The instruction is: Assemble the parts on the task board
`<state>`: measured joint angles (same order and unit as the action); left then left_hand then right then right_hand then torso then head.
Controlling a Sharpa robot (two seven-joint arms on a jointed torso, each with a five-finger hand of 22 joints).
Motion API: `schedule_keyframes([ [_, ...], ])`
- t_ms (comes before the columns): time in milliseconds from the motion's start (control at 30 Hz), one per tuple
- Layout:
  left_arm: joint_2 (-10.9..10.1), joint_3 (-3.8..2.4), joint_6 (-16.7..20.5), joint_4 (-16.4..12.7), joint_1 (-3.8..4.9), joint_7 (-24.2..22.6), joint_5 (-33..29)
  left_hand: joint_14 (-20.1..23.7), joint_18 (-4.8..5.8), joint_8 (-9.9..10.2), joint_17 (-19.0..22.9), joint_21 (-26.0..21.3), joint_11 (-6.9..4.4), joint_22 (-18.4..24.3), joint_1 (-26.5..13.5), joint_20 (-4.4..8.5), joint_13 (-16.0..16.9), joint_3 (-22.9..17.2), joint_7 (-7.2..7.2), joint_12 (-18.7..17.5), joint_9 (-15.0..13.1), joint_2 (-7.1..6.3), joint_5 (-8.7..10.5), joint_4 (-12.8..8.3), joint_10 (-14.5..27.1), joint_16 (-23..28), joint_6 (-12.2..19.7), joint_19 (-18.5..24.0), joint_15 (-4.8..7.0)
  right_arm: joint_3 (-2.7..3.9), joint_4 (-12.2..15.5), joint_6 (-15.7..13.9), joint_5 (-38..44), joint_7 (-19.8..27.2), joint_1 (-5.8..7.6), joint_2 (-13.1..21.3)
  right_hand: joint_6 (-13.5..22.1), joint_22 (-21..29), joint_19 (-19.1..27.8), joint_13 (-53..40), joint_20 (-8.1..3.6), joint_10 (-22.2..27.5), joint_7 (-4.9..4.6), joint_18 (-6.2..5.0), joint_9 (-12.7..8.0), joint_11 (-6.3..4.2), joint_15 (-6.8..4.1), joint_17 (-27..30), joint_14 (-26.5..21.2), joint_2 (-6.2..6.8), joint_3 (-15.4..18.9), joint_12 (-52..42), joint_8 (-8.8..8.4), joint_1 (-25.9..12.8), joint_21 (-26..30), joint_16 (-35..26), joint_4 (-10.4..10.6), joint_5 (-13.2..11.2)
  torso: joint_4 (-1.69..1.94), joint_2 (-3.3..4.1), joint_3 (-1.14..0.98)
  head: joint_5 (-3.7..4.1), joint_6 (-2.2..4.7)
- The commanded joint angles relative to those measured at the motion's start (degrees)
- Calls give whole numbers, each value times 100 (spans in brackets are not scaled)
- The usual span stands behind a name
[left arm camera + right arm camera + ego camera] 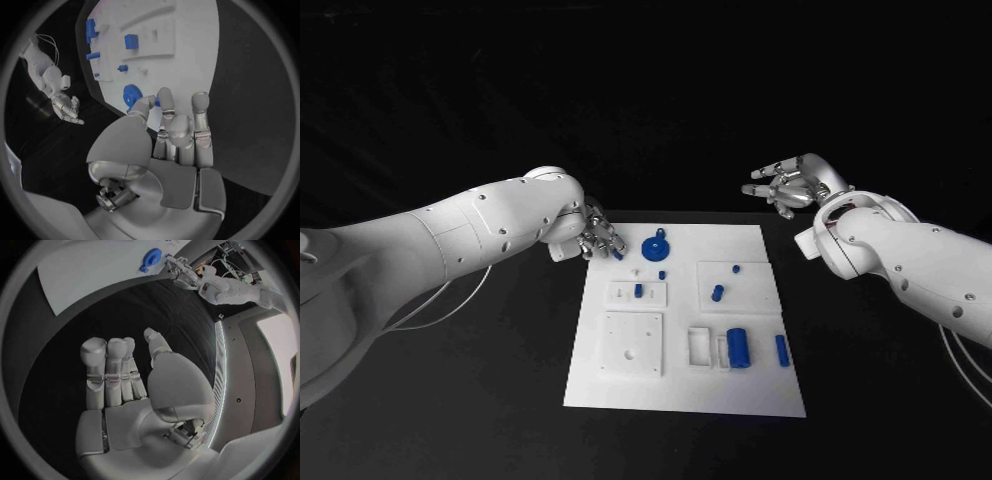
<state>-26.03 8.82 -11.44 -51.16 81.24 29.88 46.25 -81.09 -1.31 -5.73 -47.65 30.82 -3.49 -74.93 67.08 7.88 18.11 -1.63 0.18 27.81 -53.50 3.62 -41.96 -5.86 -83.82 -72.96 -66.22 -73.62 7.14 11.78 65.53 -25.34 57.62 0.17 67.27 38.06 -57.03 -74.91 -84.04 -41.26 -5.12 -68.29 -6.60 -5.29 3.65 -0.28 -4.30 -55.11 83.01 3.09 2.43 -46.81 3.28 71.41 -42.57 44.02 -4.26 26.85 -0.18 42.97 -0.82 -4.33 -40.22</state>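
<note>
The left hand point(596, 240) hovers at the task board point(747, 390)'s ten o'clock corner, fingers closed on a small blue part — the round blue part point(656, 246) just beside it. The right hand point(793, 186) waits off the board at one o'clock — loosely spread, holding nothing.

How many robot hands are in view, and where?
2. Left robot hand at the task board's far left edge, by the blue disc; right robot hand beyond its far right corner.

The left hand point(596, 238) hovers at the far left corner of the white board point(687, 390), near a blue wheel point(656, 246); the right hand point(790, 183) is away from it, fingers apart
</note>
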Motion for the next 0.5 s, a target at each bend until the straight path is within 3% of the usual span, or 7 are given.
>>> schedule_keyframes([
  [33,-22,-6,20,-73,5,-2,-279,-27,-68,-26,-14,43,-17,-108,-65,3,10,-296,-43,42,-385,105,-31,-248,-284,-23,-2,52,-16,3,-8,86,-10,37,-13,-9,37,-42,-316,5,-38,1,14,-97,9,-5,-13,-9,17,22,-19,-30,33,33,10,-24,10,19,-1,1,1,-13,10],
  [267,-241,-30,402,-473,9,47,-329,-56,-79,81,-34,67,-27,-104,-168,3,23,-374,-57,133,-608,128,-76,-384,-290,-42,-82,35,-11,3,-7,93,-23,36,-27,14,37,-42,-316,5,-38,1,14,-97,9,-5,-13,-9,17,22,-19,-30,33,33,10,-24,10,19,15,-19,-5,-32,24],
  [500,-763,-104,1090,-1384,31,265,-107,-111,-87,91,-60,83,-45,-103,-213,12,23,-398,-76,241,-691,136,-174,-447,-295,-48,-156,-7,1,2,-21,117,-43,29,-50,45,40,-36,-316,12,-38,5,13,-96,9,-4,-13,-13,17,26,-20,-33,32,20,6,-28,6,32,43,-60,-12,-20,2],
])
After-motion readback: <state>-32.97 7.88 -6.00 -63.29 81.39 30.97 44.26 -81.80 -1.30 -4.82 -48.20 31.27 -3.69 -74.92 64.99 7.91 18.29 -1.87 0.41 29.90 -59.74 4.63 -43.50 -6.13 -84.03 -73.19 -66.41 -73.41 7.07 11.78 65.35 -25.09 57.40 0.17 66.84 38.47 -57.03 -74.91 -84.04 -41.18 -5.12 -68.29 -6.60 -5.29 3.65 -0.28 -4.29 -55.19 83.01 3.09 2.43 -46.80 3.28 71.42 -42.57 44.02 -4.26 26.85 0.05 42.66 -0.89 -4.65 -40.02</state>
